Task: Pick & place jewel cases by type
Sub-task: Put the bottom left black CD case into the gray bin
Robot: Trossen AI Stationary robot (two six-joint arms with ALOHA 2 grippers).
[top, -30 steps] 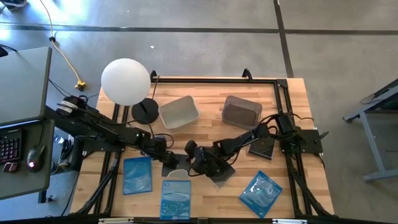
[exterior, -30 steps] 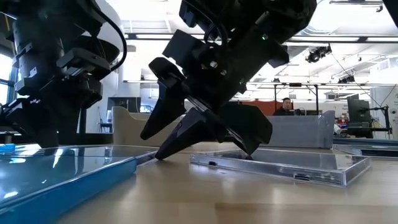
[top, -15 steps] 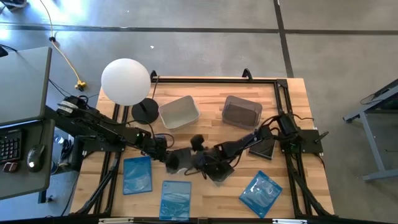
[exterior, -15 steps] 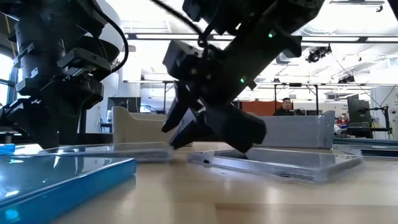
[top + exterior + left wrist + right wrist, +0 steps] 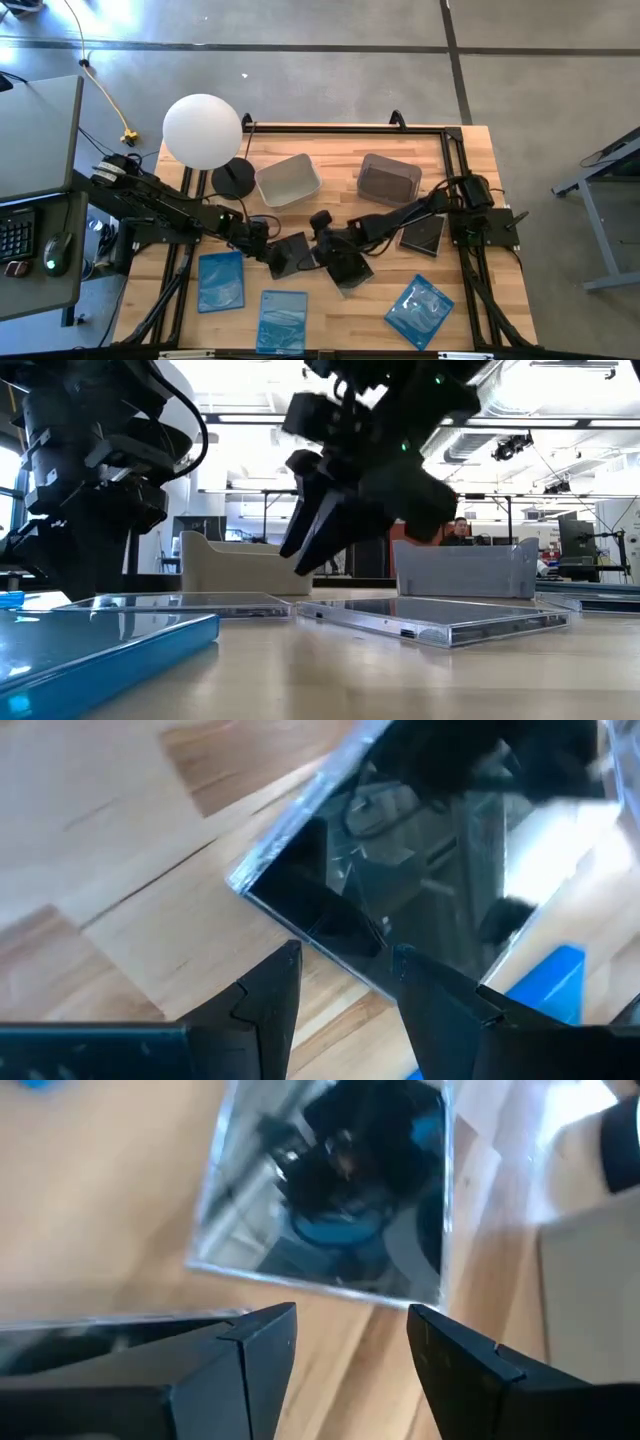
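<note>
two grippers over two black cases, nothing held

right gripper (image 5: 322,240) hangs with fingers parted and empty, just above the black case (image 5: 292,251) and its neighbour black case (image 5: 347,270). left gripper (image 5: 268,250), jaws parted and empty, at that first case's edge. both cases lie flat; bare wood separates them from the blue cases (image 5: 283,321).

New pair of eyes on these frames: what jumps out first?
The two dark arms meeting mid-table, left gripper and right gripper both open over two black cases lying flat. Then the white globe lamp at the far left corner, and three blue cases along the near edge.
</note>
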